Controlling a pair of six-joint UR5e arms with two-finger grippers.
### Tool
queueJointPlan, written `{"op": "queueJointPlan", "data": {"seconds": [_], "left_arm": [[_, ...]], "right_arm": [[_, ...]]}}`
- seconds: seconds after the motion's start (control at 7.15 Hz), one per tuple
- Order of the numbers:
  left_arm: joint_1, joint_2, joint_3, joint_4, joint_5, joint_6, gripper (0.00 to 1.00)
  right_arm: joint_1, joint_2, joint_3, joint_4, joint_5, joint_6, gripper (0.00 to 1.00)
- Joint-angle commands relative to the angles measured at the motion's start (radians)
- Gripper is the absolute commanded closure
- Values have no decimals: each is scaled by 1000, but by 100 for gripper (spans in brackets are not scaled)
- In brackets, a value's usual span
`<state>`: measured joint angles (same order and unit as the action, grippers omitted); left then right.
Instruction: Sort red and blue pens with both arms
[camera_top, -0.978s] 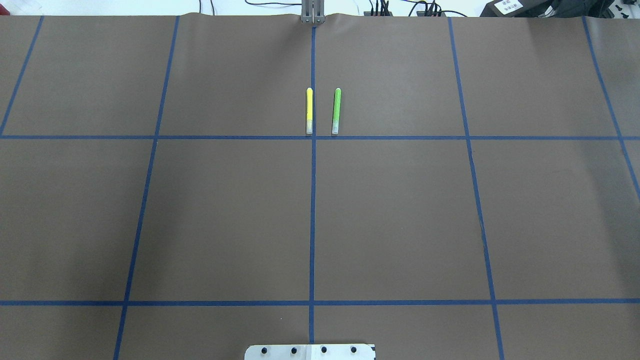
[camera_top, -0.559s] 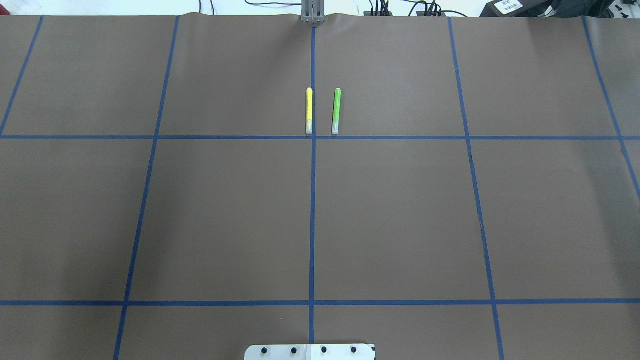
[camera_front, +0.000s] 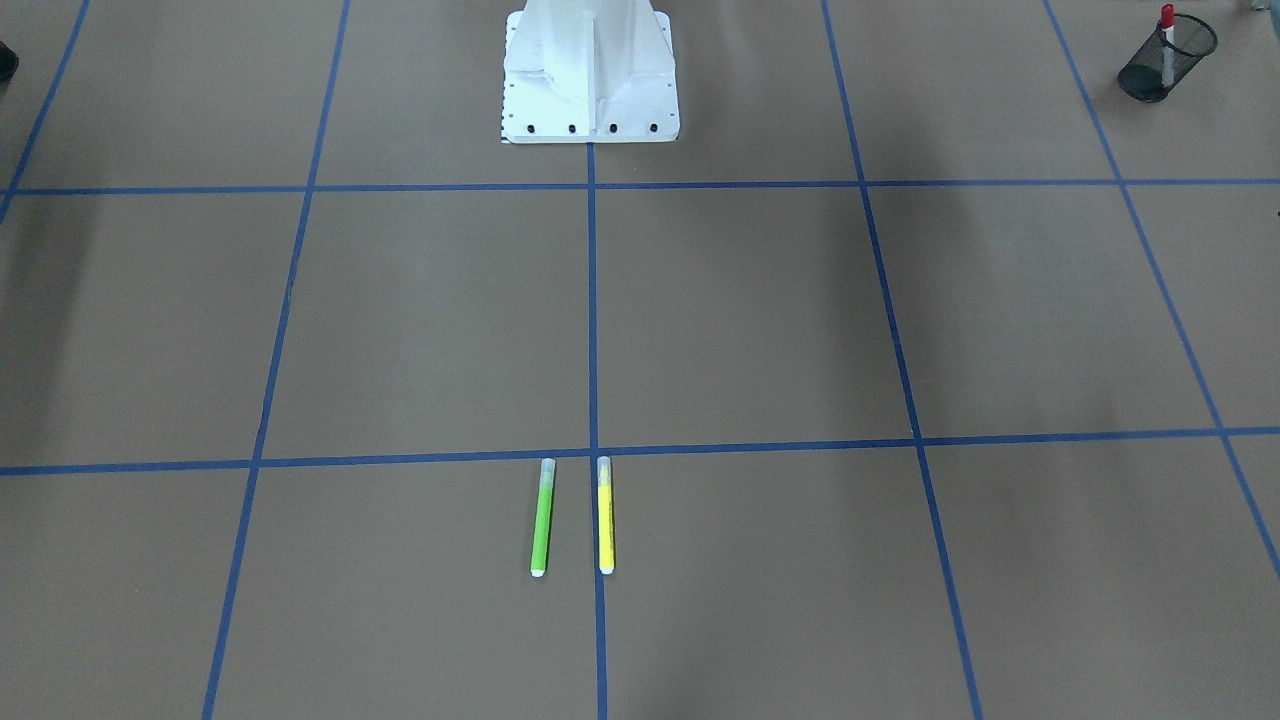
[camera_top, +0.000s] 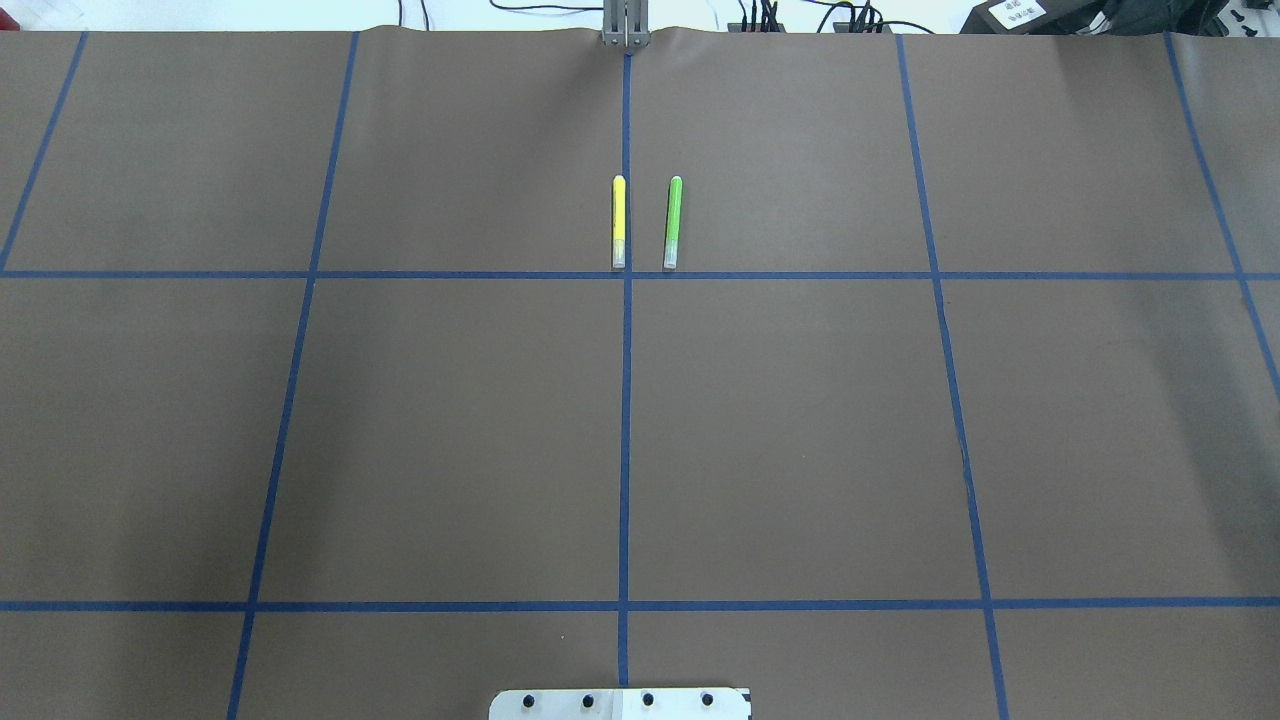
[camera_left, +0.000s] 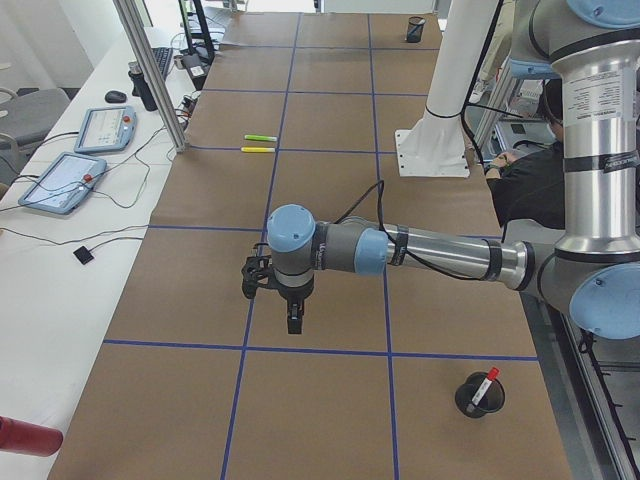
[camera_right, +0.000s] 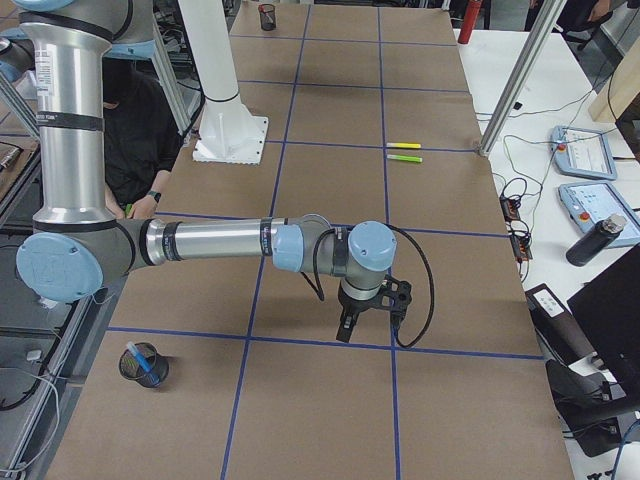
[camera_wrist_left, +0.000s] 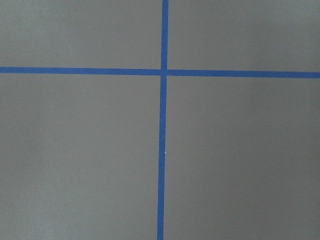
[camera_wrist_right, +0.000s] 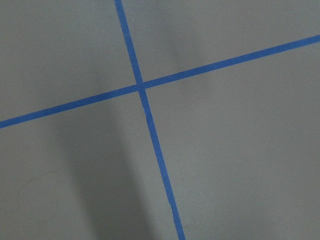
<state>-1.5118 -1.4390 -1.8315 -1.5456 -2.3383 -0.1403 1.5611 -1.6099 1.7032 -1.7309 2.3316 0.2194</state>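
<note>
Across the brown table (camera_top: 450, 450), taped into blue squares, nothing has shifted in the past second: the overhead view is unchanged and shows no arm. The left arm (camera_left: 420, 250) and right arm (camera_right: 210, 240) reach out low over bare paper at opposite table ends.

The left gripper (camera_left: 290, 312) and right gripper (camera_right: 362, 312) point downward. They show only from the side, so I cannot tell whether their fingers are apart or together.

At four o'clock from the left gripper, a black mesh cup (camera_left: 478, 395) holds the red pen (camera_left: 488, 380). At nine o'clock from the right gripper, a second mesh cup (camera_right: 143, 365) holds the blue pen (camera_right: 138, 358).

The yellow marker (camera_top: 618, 222) and green marker (camera_top: 672, 222) lie side by side, not touching, at twelve o'clock from the white pedestal (camera_front: 590, 70). With both pens in cups and only the right arm moving slowly, the sorting looks finished.
</note>
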Motion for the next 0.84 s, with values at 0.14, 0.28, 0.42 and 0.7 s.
{"op": "queueJointPlan", "data": {"seconds": [0.14, 0.28, 0.42, 0.7], "left_arm": [[1, -3, 14, -7, -1, 1, 0], [-1, -3, 14, -7, -1, -1, 0], [-1, -3, 14, -7, -1, -1, 0], [-1, -3, 6, -7, -6, -2, 0]], "right_arm": [[-4, -10, 3, 5, -6, -3, 0], [-4, -10, 3, 7, -6, -3, 0], [-4, -10, 3, 7, -6, -3, 0], [-4, -8, 3, 8, -8, 0, 0]]}}
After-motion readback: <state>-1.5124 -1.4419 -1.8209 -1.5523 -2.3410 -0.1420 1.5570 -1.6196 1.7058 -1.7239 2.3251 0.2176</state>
